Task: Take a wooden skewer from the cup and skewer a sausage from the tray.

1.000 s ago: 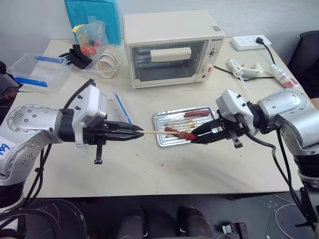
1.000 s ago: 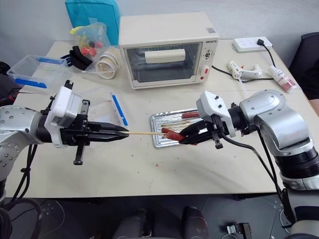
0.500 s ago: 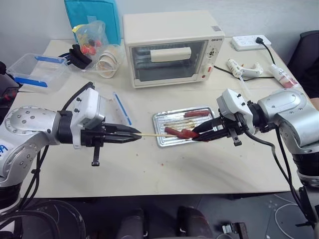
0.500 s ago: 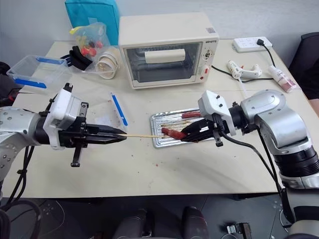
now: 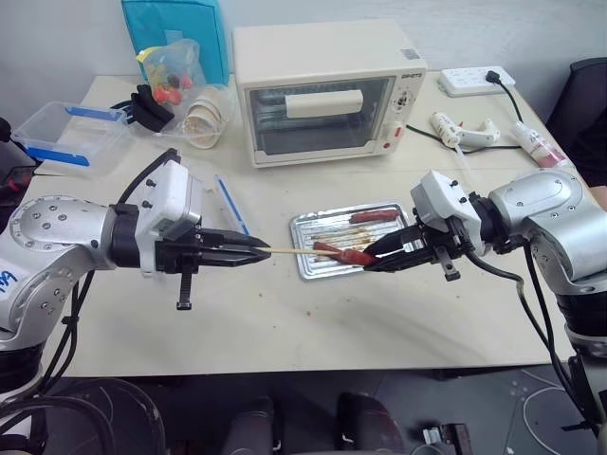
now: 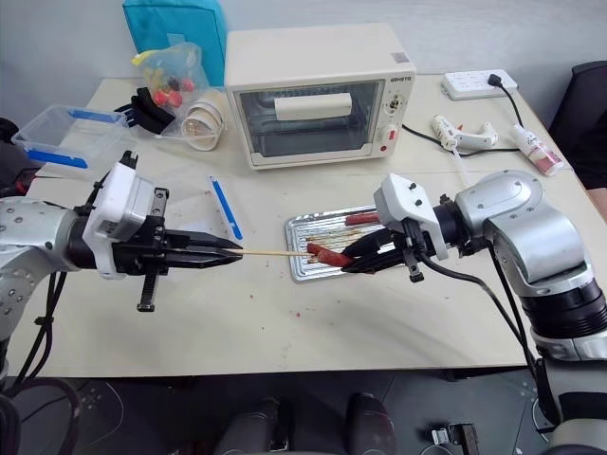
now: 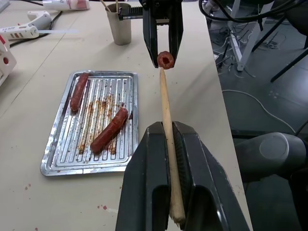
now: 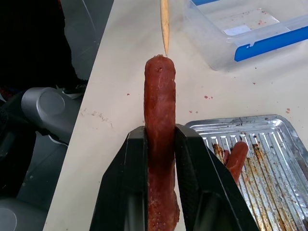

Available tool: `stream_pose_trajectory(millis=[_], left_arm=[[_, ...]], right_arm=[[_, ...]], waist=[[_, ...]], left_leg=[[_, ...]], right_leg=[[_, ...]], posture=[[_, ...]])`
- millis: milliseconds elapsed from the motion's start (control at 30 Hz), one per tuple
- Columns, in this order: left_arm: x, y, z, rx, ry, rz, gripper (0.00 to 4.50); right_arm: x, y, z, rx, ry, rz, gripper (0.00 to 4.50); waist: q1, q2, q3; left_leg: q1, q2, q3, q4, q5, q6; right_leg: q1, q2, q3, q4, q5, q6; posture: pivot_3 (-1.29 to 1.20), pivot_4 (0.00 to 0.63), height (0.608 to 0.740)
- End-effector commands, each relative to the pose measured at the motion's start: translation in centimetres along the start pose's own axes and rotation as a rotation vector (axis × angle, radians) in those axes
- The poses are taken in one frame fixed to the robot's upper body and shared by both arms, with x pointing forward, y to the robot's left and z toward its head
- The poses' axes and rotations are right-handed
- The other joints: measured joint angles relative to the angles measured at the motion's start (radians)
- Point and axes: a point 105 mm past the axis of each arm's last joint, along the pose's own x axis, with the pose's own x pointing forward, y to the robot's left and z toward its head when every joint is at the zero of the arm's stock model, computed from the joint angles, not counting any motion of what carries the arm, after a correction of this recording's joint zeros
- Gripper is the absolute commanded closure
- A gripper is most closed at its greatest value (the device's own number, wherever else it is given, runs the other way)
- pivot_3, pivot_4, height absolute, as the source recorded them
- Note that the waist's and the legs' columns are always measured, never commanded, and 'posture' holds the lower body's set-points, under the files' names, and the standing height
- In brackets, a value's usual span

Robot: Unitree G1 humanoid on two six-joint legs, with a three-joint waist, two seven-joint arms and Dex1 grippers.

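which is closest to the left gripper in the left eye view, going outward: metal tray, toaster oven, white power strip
1. The tray, just past the left gripper toward the table's middle, is nearest.
2. The toaster oven stands behind the tray at the back of the table.
3. The white power strip, at the far back corner on the robot's right, is farthest.

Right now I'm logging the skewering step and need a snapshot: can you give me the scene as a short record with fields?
left gripper: jaws shut on the skewer, which points at the sausage end
right gripper: jaws shut on a sausage, held above the table
skewer tip: at the sausage's end face; whether it has entered, cannot tell
tray: two sausages lie in it
cup: beyond the tray, skewers standing in it
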Motion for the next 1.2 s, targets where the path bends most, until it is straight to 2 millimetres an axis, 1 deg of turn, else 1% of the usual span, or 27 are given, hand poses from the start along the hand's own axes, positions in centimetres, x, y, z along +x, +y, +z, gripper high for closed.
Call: stream_pose_trajectory(millis=[33, 267, 533, 767, 900, 933, 1200], left_arm=[[0.0, -0.1, 0.7, 0.047, -0.007, -0.008, 4.5], [0.3, 0.0, 0.8, 0.053, -0.011, -0.015, 4.5], [0.3, 0.0, 1.1, 0.063, -0.01, -0.018, 4.5], [-0.8, -0.1, 0.7, 0.058, 0.029, -0.005, 4.5], [-1.1, -0.2, 0.9, 0.063, 0.034, 0.0, 4.5], [-1.1, -0.2, 0.9, 0.065, 0.035, -0.002, 4.5], [-0.1, -0.3, 1.3, 0.101, 0.031, -0.063, 4.5]], right_arm=[[0.1, 0.2, 1.2, -0.049, -0.019, 0.006, 3.72], [0.3, 0.2, 1.4, -0.056, -0.023, 0.014, 3.72], [0.5, 0.3, 0.9, -0.057, -0.011, 0.022, 3.72], [0.5, 0.2, 0.0, -0.048, 0.005, 0.015, 3.72], [0.4, 0.2, -0.1, -0.042, 0.007, 0.015, 4.4], [0.4, 0.2, -0.1, -0.043, 0.008, 0.014, 4.47], [0.4, 0.2, -0.2, -0.072, 0.039, 0.018, 4.47]], waist=[[0.0, 0.0, 0.0], [0.0, 0.0, 0.0], [0.0, 0.0, 0.0], [0.0, 0.0, 0.0], [0.0, 0.0, 0.0], [0.0, 0.0, 0.0], [0.001, 0.0, 0.0]], left_leg=[[0.0, 0.0, 0.0, 0.0, 0.0, 0.0], [0.0, 0.0, 0.0, 0.0, 0.0, 0.0], [0.0, 0.0, 0.0, 0.0, 0.0, 0.0], [0.0, 0.0, 0.0, 0.0, 0.0, 0.0], [0.0, 0.0, 0.0, 0.0, 0.0, 0.0], [0.0, 0.0, 0.0, 0.0, 0.0, 0.0], [0.0, 0.0, 0.0, 0.0, 0.0, 0.0]], right_leg=[[0.0, 0.0, 0.0, 0.0, 0.0, 0.0], [0.0, 0.0, 0.0, 0.0, 0.0, 0.0], [0.0, 0.0, 0.0, 0.0, 0.0, 0.0], [0.0, 0.0, 0.0, 0.0, 0.0, 0.0], [0.0, 0.0, 0.0, 0.0, 0.0, 0.0], [0.0, 0.0, 0.0, 0.0, 0.0, 0.0], [0.0, 0.0, 0.0, 0.0, 0.0, 0.0]], posture=[[0.0, 0.15, 0.74], [0.0, 0.15, 0.74], [0.0, 0.15, 0.74], [0.0, 0.15, 0.74], [0.0, 0.15, 0.74], [0.0, 0.15, 0.74], [0.0, 0.15, 0.74]])
